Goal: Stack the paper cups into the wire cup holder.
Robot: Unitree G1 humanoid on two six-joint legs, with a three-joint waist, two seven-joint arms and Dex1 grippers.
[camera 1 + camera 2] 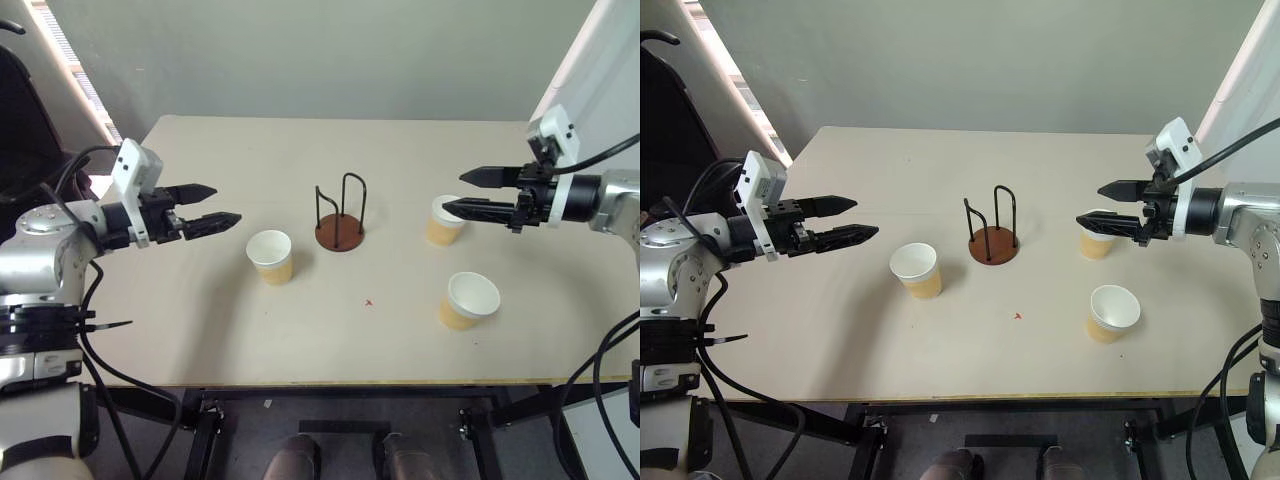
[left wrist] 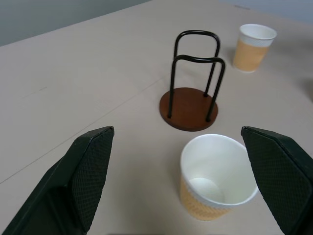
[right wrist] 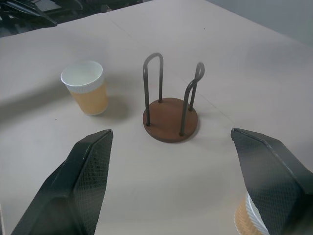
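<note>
Head view: we see the wire cup holder (image 1: 341,217) empty at table (image 1: 200,330) centre, with three paper cups upright around it: one (image 1: 270,256) left, one (image 1: 444,220) right, one (image 1: 469,300) nearer right.

Left wrist: left gripper (image 2: 188,183) spread wide, empty, facing the left cup.

Right wrist: right gripper (image 3: 181,181) spread wide, empty, facing the holder.
</note>
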